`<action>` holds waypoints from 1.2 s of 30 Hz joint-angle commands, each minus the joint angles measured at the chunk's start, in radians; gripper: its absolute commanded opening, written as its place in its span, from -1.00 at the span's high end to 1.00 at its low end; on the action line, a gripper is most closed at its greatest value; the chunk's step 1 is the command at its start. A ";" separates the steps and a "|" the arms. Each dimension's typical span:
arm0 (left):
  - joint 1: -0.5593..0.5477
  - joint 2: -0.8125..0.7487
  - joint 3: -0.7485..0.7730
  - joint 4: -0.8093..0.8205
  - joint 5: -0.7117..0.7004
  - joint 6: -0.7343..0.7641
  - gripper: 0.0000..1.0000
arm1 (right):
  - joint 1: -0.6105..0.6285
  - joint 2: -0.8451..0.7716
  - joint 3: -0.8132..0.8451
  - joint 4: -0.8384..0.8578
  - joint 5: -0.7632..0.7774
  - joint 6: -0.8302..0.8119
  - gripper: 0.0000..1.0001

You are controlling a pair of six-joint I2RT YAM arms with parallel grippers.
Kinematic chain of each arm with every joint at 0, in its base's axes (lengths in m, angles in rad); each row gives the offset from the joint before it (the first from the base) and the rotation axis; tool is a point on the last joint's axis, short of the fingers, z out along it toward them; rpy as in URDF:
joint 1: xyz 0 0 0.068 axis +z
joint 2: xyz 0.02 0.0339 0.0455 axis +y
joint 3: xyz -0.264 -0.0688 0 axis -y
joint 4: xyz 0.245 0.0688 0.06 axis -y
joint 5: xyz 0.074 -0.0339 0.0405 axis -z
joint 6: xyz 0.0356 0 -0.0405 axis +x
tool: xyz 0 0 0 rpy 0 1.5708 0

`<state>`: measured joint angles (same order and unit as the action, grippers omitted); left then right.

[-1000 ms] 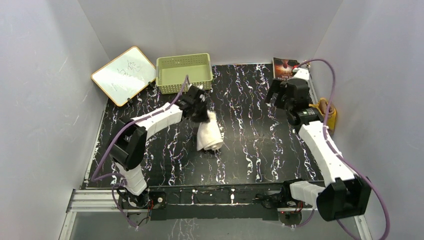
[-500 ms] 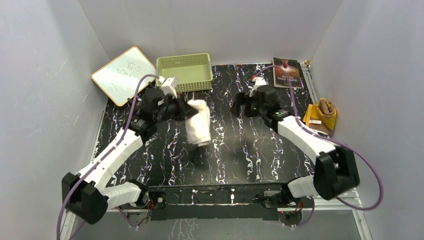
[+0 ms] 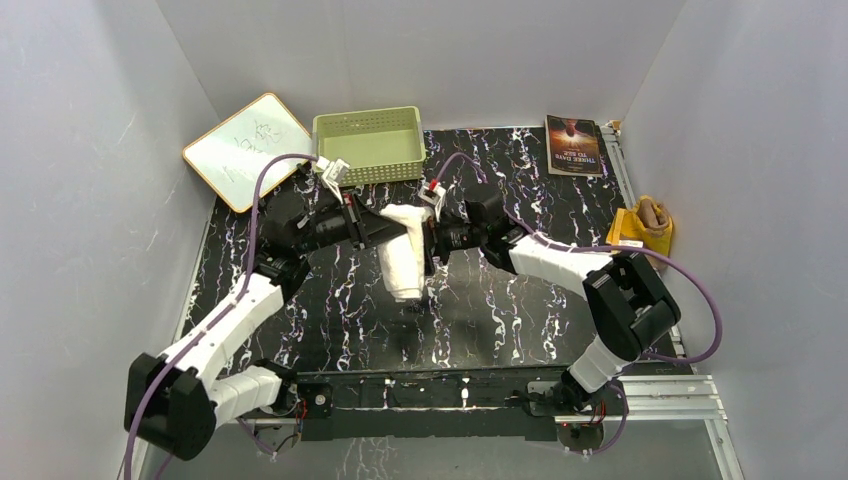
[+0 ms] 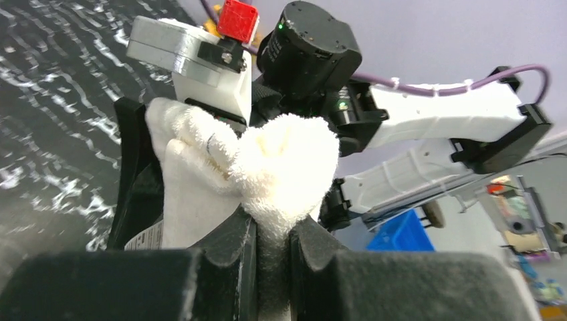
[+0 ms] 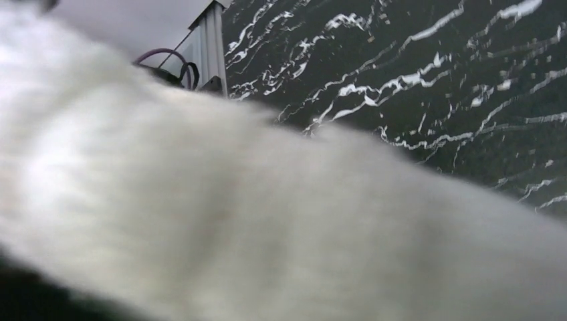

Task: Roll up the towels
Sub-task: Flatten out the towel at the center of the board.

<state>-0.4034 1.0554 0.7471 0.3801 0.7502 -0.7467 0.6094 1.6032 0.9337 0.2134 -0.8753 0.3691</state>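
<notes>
one white towel (image 3: pixel 403 265) hangs pinched in your left gripper (image 3: pixel 393 228); right gripper (image 3: pixel 430 243) just beside it, can't tell its grip; basket (image 3: pixel 385 171) well apart.

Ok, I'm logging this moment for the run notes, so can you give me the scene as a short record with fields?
white towel: lifted, hanging bunched between the two arms
left pincer: shut on the white towel's top
right pincer: against the towel's other side, appears open
yellow-and-brown bag: at the table's right edge, no arm near it
green basket: far edge, behind the left arm
task state: the towel doesn't look rolled
</notes>
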 commanded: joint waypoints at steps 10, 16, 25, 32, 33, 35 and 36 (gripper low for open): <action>0.143 0.000 0.327 -0.675 -0.493 0.269 -0.97 | -0.052 -0.175 0.307 -0.499 0.814 -0.086 1.00; 0.176 0.034 0.370 -0.878 -0.751 0.289 -0.97 | 0.236 0.025 0.683 -0.824 0.970 -0.346 1.00; 0.186 -0.009 0.358 -0.899 -0.727 0.319 -0.97 | 0.325 0.099 1.023 -1.012 1.002 -0.497 1.00; 0.192 -0.028 0.381 -0.901 -0.721 0.348 -0.97 | 0.029 -0.063 0.871 -0.731 0.935 -0.258 1.00; 0.192 -0.026 0.382 -0.903 -0.721 0.353 -0.97 | 0.165 0.036 0.995 -0.854 1.044 -0.355 1.00; 0.193 -0.010 0.391 -0.912 -0.728 0.362 -0.97 | 0.252 0.150 1.136 -1.011 1.087 -0.404 1.00; 0.193 -0.005 0.399 -0.918 -0.730 0.364 -0.97 | 0.222 0.125 1.092 -0.974 1.053 -0.377 1.00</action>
<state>-0.2173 1.0611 1.0962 -0.5068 0.0322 -0.4160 0.6323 1.6436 1.9057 -0.6941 0.1432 0.0772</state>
